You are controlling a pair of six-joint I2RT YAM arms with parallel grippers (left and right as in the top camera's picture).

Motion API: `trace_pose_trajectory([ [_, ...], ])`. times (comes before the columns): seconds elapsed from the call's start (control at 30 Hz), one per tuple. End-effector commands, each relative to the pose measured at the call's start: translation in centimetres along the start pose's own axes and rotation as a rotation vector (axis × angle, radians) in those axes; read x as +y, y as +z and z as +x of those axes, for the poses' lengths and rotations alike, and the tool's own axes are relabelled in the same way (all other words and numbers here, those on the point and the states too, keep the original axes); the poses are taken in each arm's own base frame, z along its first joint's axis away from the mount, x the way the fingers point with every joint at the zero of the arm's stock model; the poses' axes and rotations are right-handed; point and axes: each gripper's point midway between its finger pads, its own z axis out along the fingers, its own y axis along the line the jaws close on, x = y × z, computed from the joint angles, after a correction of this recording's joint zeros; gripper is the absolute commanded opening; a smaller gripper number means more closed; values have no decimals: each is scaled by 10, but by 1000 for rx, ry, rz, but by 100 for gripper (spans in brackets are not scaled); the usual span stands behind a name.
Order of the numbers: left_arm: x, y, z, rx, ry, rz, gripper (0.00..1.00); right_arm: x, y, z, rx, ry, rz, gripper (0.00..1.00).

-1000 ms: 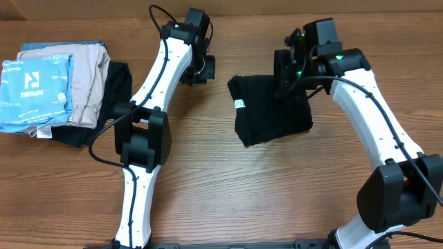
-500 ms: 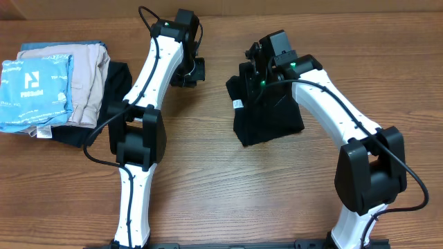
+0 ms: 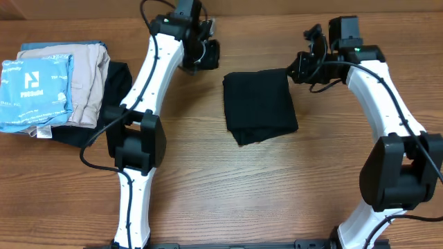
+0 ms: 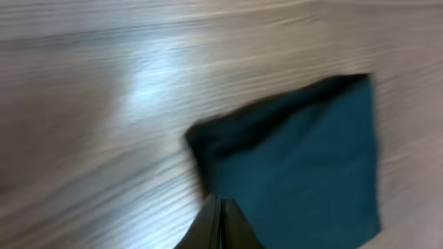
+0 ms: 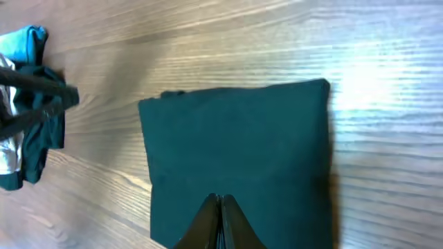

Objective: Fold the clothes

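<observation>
A black folded garment (image 3: 259, 106) lies flat on the wooden table at centre. It shows as a dark teal rectangle in the left wrist view (image 4: 304, 166) and the right wrist view (image 5: 239, 155). My left gripper (image 3: 205, 54) is raised above the table to the garment's upper left, shut and empty (image 4: 219, 207). My right gripper (image 3: 299, 68) is raised just off the garment's upper right corner, shut and empty (image 5: 220, 204).
A stack of folded clothes (image 3: 66, 86) lies at the far left, with a light blue item (image 3: 34, 93) on top and a dark one underneath. Its edge also shows in the right wrist view (image 5: 28, 131).
My right gripper let go of the garment and drew back to the upper right. The garment now lies flat and smooth, its white label hidden. My left gripper shifted slightly right.
</observation>
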Motion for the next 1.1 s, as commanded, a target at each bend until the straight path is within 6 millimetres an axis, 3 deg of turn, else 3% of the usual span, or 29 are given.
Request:
trace_pose_trajectory([
  [0.0,-50,2,6,-10,109,101,4,-1,17,19,101,-23,-29,4],
  [0.1,-68,18,9,-20,177,119,4,3,21,49,214,-38,-86,4],
  [0.2,-65,39,13,-2,181,114,4,-8,31,78,287,-11,-81,4],
  [0.33,-43,73,24,51,153,74,4,-26,52,108,313,0,-80,4],
  [0.5,-1,125,45,131,115,-23,4,-53,85,151,298,-7,-79,4],
  [0.57,15,146,56,164,101,-50,4,-55,87,156,296,-9,-79,4],
  [0.6,16,146,54,158,102,-56,4,-55,87,155,295,-10,-79,4],
  [0.67,3,130,34,96,125,-43,4,-53,85,152,288,-14,-80,4],
  [0.73,-20,98,5,4,160,-18,4,-47,78,139,267,-28,-84,4],
  [0.8,-52,46,-27,-118,207,15,5,-32,61,108,209,-65,-89,4],
  [0.87,-78,-14,-45,-220,240,17,26,-8,34,63,118,-123,-96,4],
  [0.93,-81,-33,-42,-227,238,-2,25,2,24,39,60,-159,-100,4],
  [0.97,-80,-35,-37,-209,231,-6,16,6,22,25,13,-182,-105,4],
  [1.0,-77,-32,-28,-171,219,-12,4,7,22,16,-20,-201,-108,4],
  [1.07,-63,-18,-5,-74,186,-38,4,2,33,9,-42,-215,-109,4],
])
